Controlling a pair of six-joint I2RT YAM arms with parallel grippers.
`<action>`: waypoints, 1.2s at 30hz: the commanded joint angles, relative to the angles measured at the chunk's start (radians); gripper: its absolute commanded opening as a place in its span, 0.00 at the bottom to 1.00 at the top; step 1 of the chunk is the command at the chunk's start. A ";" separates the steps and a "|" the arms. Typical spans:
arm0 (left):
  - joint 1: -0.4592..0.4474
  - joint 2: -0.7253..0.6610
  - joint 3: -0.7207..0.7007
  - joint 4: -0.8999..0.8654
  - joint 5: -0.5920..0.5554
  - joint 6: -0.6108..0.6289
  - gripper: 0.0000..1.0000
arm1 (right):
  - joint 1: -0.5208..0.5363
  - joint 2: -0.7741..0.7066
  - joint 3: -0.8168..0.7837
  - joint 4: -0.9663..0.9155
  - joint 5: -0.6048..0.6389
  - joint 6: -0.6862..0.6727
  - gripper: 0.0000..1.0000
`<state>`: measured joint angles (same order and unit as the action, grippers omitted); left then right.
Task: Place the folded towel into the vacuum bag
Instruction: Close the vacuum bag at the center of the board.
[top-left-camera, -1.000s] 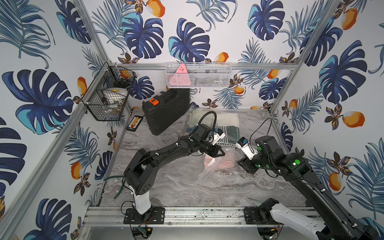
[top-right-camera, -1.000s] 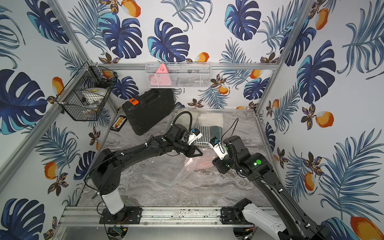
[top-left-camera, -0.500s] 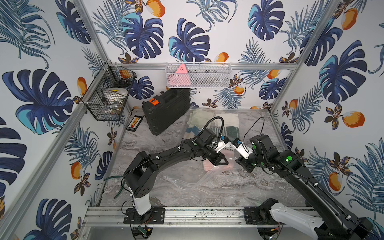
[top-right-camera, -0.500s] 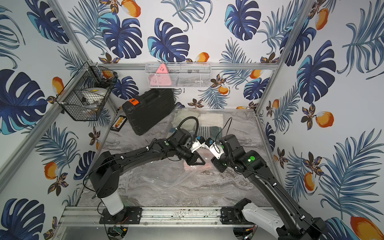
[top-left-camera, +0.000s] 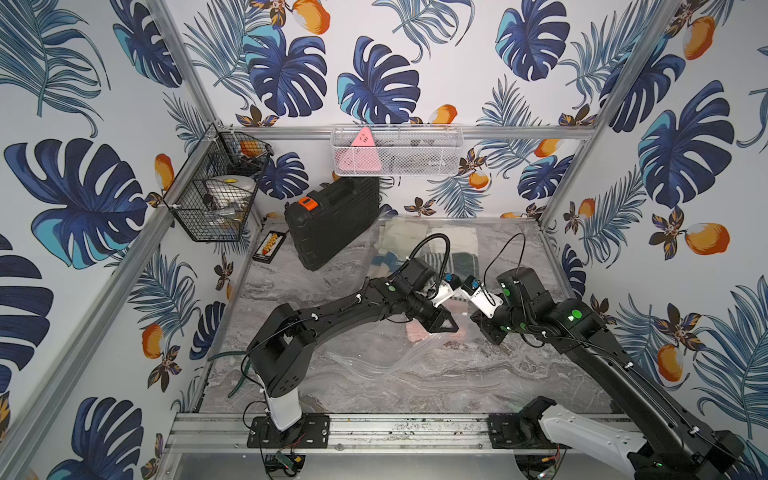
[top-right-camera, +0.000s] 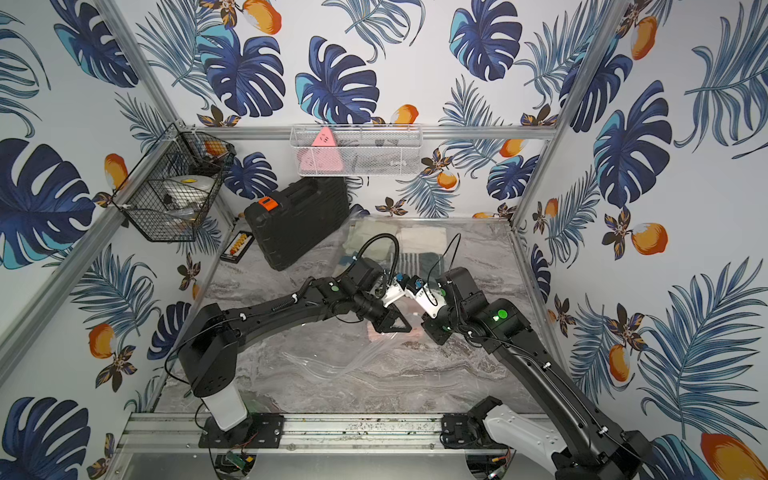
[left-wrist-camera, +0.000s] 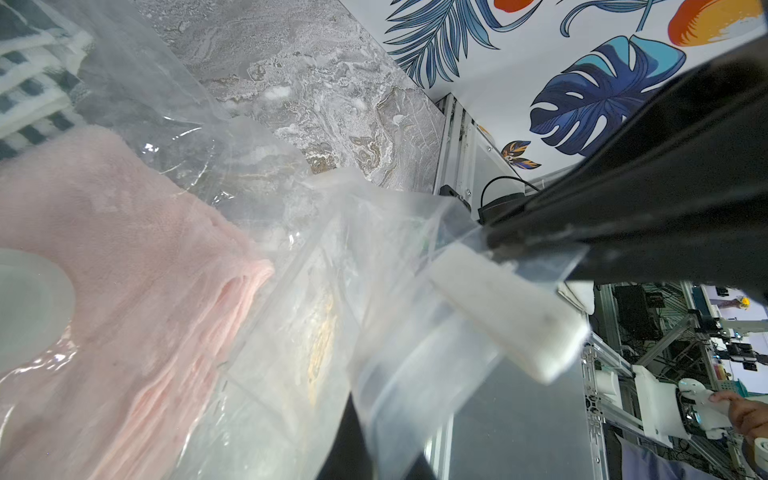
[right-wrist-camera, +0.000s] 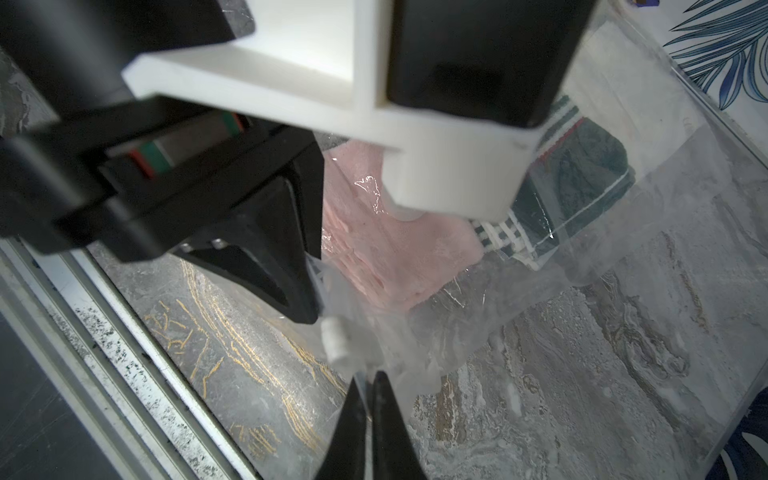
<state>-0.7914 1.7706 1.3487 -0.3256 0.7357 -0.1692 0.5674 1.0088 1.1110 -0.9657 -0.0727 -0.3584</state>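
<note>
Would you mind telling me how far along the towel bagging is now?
Done: the towel seems to lie inside the bag, showing pink through its plastic. In hand: the left gripper and right gripper are both shut on the bag's edge. Left: confirming the towel is fully in, then releasing.

Mostly hidden under left claw (top-left-camera: 446, 327): pink towel (top-left-camera: 414, 333); right claw (right-wrist-camera: 368, 380) in view beside it; vacuum bag (left-wrist-camera: 291, 311) outline unclear

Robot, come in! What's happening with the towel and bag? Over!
Left gripper, right gripper shut on vacuum bag. Pink towel under its plastic. Nothing blocking.
</note>
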 joint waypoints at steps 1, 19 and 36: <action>-0.002 -0.017 0.007 -0.017 0.025 0.033 0.00 | 0.002 -0.007 0.005 0.016 -0.068 -0.002 0.00; -0.001 -0.225 -0.120 0.031 -0.146 0.190 0.52 | 0.002 -0.040 0.018 -0.049 -0.219 -0.033 0.00; -0.006 -0.195 -0.161 0.324 0.029 0.149 0.45 | 0.002 -0.059 0.009 -0.042 -0.248 -0.025 0.00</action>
<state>-0.7959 1.5673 1.1835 -0.0898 0.7094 -0.0051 0.5674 0.9531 1.1206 -1.0164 -0.2909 -0.3855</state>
